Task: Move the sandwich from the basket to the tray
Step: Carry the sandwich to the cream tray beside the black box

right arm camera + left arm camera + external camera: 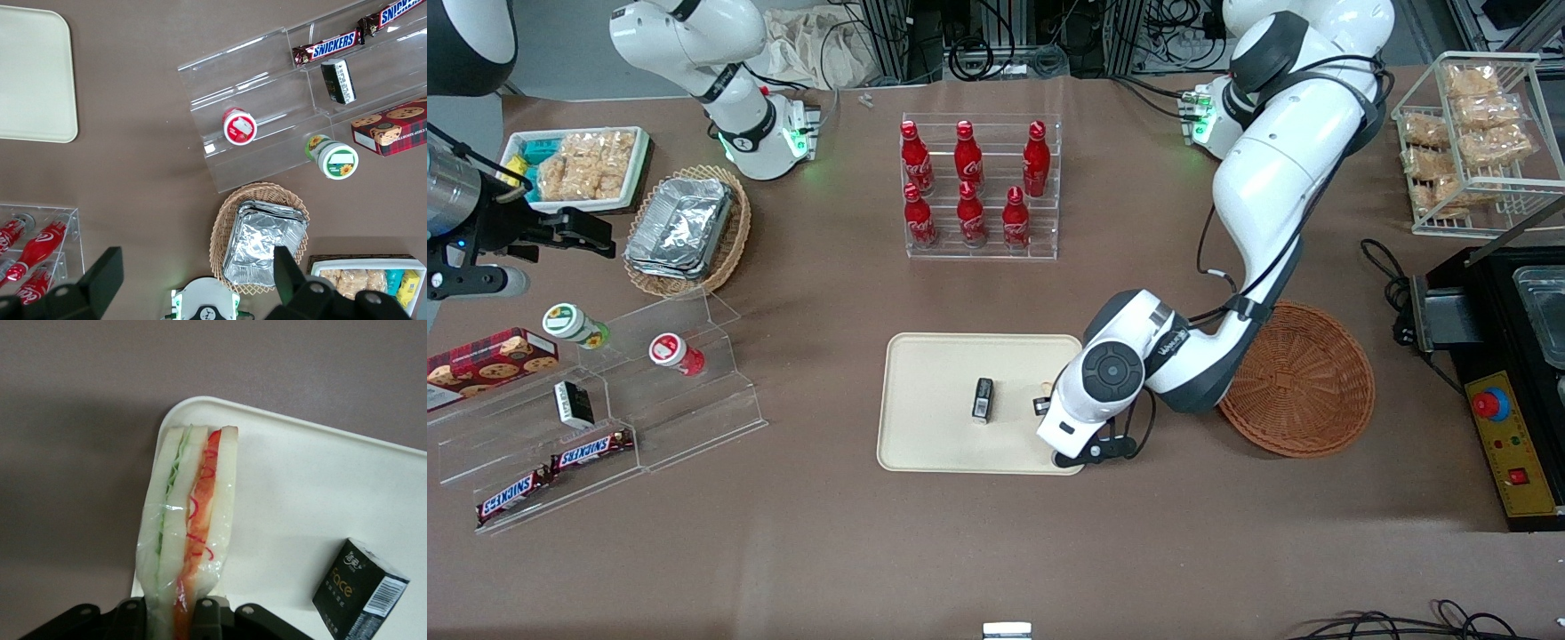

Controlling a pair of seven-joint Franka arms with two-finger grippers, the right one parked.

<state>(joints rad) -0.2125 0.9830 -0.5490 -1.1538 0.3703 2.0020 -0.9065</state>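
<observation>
Cream tray (934, 400) lay under the gripper (180, 613), whose fingers pinched the sandwich (190, 527) above the tray's corner, near a small black box (360, 590); the wicker basket (1303, 378) sat beside the tray.

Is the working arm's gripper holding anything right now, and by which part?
Yes, the gripper pinches the wrapped white-bread sandwich wedge by one narrow end, over the cream rectangular tray's corner.

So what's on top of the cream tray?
A small black box sits on the tray. The claw hangs over the tray's corner, shut on the sandwich. The arm covers that end of the tray from the front, so anything under it is hidden.
</observation>
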